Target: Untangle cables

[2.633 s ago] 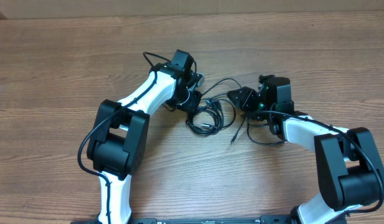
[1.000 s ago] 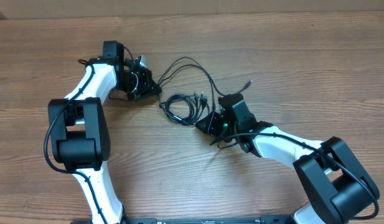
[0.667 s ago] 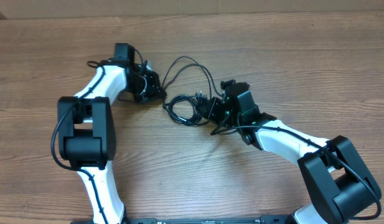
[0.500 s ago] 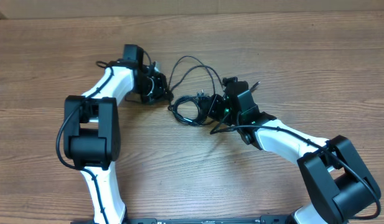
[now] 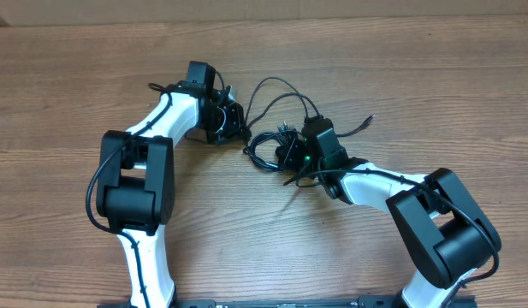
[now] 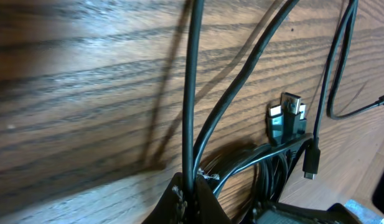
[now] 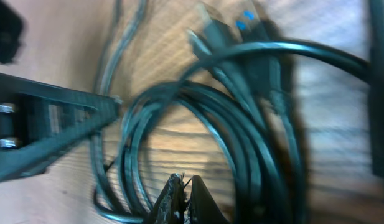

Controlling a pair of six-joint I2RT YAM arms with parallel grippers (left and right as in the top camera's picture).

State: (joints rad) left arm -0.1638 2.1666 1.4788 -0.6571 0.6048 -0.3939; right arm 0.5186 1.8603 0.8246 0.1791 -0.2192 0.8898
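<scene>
Both arms have drawn in on the cables (image 5: 265, 154), a coil of thin, glossy black cords w/ small plug ends, on the wood-grain table (image 5: 418, 68). Left gripper (image 5: 240, 130) is clenched on one strand. Right gripper (image 5: 289, 154) has just clamped at the coil's edge, catch unclear. Tangle not yet spread.

No legible text or markings

Table (image 5: 418, 77) was matt brown wood with rough-looking grain. Cables (image 6: 190, 93) had smooth black plastic sheaths, slightly shiny; the plug tips (image 6: 291, 102) looked like bright metal. Left arm (image 5: 169, 120) shell was glossy white plastic.
</scene>
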